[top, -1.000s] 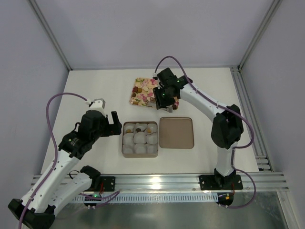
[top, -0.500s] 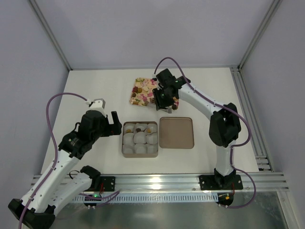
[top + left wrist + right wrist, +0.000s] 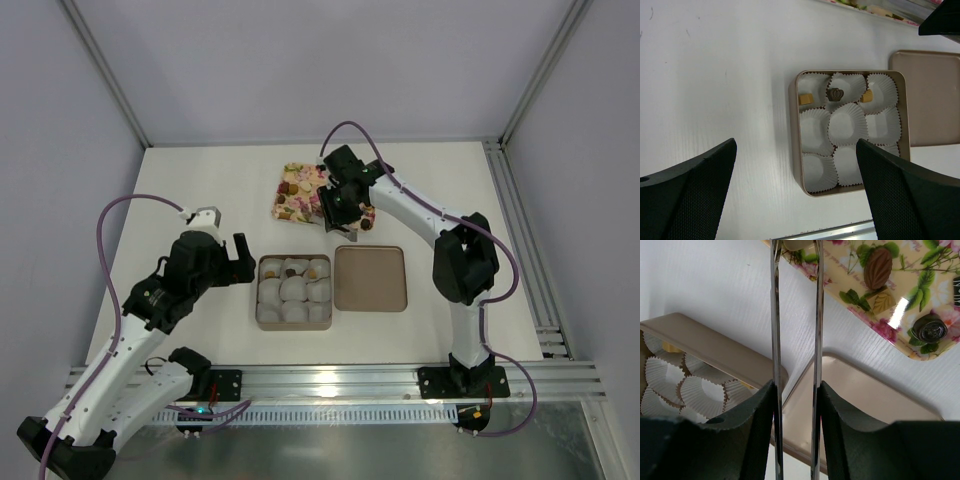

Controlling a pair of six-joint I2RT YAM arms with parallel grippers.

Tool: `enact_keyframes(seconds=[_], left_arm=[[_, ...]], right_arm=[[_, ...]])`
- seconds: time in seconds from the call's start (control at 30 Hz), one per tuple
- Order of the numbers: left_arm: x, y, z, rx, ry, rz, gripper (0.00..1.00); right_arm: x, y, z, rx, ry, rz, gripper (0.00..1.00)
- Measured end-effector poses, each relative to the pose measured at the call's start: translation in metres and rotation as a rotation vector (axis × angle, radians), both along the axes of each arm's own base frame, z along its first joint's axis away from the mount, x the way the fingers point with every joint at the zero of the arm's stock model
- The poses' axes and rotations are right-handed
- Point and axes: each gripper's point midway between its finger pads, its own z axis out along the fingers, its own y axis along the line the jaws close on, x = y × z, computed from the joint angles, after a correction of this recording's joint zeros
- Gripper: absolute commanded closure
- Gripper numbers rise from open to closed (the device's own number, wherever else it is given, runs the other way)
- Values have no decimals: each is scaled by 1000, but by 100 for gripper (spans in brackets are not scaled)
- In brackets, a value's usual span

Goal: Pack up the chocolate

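Right end effector (image 3: 795,390), clamped on thin metal tweezers (image 3: 775,315) above the flower-printed rectangular tray (image 3: 935,285) of small brown chocolates (image 3: 878,267) at upper centre, and left end effector (image 3: 797,192), spread wide by the square brown box (image 3: 796,150) holding three: a slack pinch could drop one onto the white tabletop (image 3: 200,180).

White table (image 3: 200,180) carries 3 things: box (image 3: 259,292), lid (image 3: 370,278) (just beside), flowered tray (image 3: 285,208).

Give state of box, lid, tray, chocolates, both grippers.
box, open, three of nine cups filled
lid, off, lying beside box
tray, holding loose chocolates
left gripper, jaws open, empty
right gripper, jaws narrowed around thin metal tweezers above tray corner, grip on cream chocolate unclear
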Motion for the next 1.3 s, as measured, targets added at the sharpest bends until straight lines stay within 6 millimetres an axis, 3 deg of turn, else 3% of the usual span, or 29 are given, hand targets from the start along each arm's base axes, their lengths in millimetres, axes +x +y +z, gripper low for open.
enact_keyframes(seconds=[0.9, 1.3], left_arm=[[0, 0, 0, 0, 0, 0, 0], [0, 0, 0, 0, 0, 0, 0]], right_arm=[[-4, 4, 0, -5, -1, 11, 69], [3, 1, 6, -22, -32, -10, 71]])
